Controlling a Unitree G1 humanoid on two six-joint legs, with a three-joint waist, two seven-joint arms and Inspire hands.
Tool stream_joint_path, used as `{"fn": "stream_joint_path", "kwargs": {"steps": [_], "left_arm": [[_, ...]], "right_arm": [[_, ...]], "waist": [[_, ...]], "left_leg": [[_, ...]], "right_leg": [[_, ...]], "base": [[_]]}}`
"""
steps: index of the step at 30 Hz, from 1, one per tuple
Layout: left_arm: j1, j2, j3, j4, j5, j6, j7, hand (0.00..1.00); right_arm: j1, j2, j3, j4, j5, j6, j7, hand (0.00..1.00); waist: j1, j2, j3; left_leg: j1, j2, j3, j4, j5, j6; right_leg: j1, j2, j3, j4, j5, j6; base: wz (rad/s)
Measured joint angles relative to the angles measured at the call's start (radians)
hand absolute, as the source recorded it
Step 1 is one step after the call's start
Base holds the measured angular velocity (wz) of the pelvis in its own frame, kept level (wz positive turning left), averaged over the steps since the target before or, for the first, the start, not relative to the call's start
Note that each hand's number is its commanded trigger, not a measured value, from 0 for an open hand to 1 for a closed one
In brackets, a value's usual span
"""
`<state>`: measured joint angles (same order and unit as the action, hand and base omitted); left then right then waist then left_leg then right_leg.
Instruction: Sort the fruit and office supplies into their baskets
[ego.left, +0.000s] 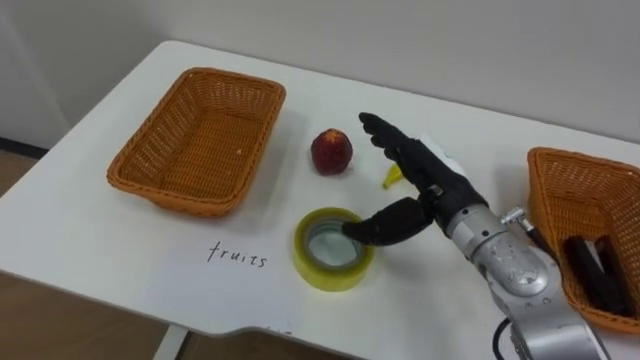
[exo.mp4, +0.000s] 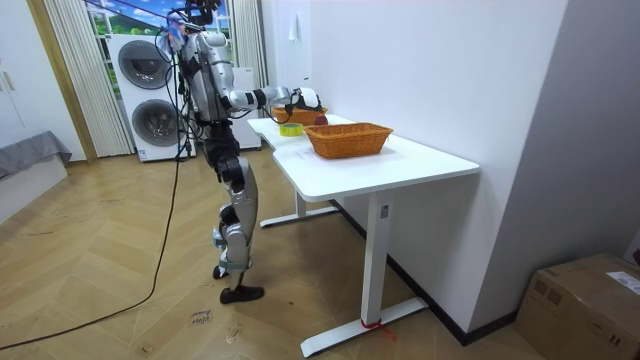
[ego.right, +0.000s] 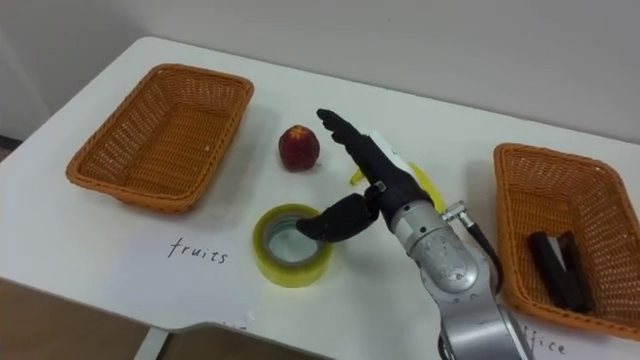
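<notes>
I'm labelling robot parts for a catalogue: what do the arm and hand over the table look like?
The right hand is mostly matte black, with slim fingers and a thicker thumb. Behind it comes a rounded, silver-grey metal forearm with a smooth shell. A thin black cable runs from a small silver connector beside the wrist.

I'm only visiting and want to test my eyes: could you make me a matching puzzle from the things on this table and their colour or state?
Things:
1 left basket
2 right basket
3 apple
4 tape roll

States:
A yellow, at the robot hand's thumb
B empty
C holds dark items
D red

Pairs: 1-B, 2-C, 3-D, 4-A.
</notes>
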<state>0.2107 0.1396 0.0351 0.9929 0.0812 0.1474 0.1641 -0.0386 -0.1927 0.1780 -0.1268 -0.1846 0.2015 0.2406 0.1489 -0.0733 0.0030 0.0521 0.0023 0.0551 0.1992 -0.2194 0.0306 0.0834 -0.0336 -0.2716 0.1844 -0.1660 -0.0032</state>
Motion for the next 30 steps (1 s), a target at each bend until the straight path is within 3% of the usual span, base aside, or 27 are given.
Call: {"fn": "stream_joint_path", "kwargs": {"steps": [9, 17, 21, 30], "left_arm": [[-0.001, 0.015, -0.001, -0.016, -0.001, 0.019, -0.023, 0.00], [0.000, 0.023, -0.043, -0.060, -0.002, 0.029, -0.048, 0.00], [-0.003, 0.022, -0.049, -0.074, -0.002, 0.029, -0.048, 0.00], [-0.008, 0.021, -0.044, -0.075, -0.003, 0.029, -0.048, 0.00]], "right_arm": [[-0.001, -0.001, 0.073, 0.056, -0.029, 0.031, 0.000, 0.00], [-0.022, -0.001, 0.079, 0.105, -0.030, 0.039, 0.000, 0.00], [-0.022, -0.001, 0.079, 0.126, -0.037, 0.039, 0.000, 0.00], [-0.022, -0.001, 0.083, 0.137, -0.096, 0.039, -0.008, 0.00]], "waist": [[0.008, -0.012, 0.0008], [0.020, 0.003, 0.0068], [0.024, 0.011, 0.0031], [0.025, 0.005, 0.0000]], "left_leg": [[-0.008, 0.000, -0.012, 0.002, 0.000, 0.000], [-0.010, -0.001, -0.015, 0.005, 0.001, -0.001], [-0.015, -0.002, -0.015, 0.004, 0.002, -0.002], [-0.015, -0.004, -0.017, 0.002, 0.004, -0.003]], "right_leg": [[-0.001, 0.000, -0.006, -0.001, 0.000, 0.000], [-0.001, 0.001, -0.006, -0.001, 0.000, 0.000], [-0.007, 0.001, -0.006, -0.001, 0.000, 0.000], [-0.009, 0.001, -0.006, 0.000, 0.000, 0.000]], "base": [[0.03], [0.00], [0.00], [0.00]]}}
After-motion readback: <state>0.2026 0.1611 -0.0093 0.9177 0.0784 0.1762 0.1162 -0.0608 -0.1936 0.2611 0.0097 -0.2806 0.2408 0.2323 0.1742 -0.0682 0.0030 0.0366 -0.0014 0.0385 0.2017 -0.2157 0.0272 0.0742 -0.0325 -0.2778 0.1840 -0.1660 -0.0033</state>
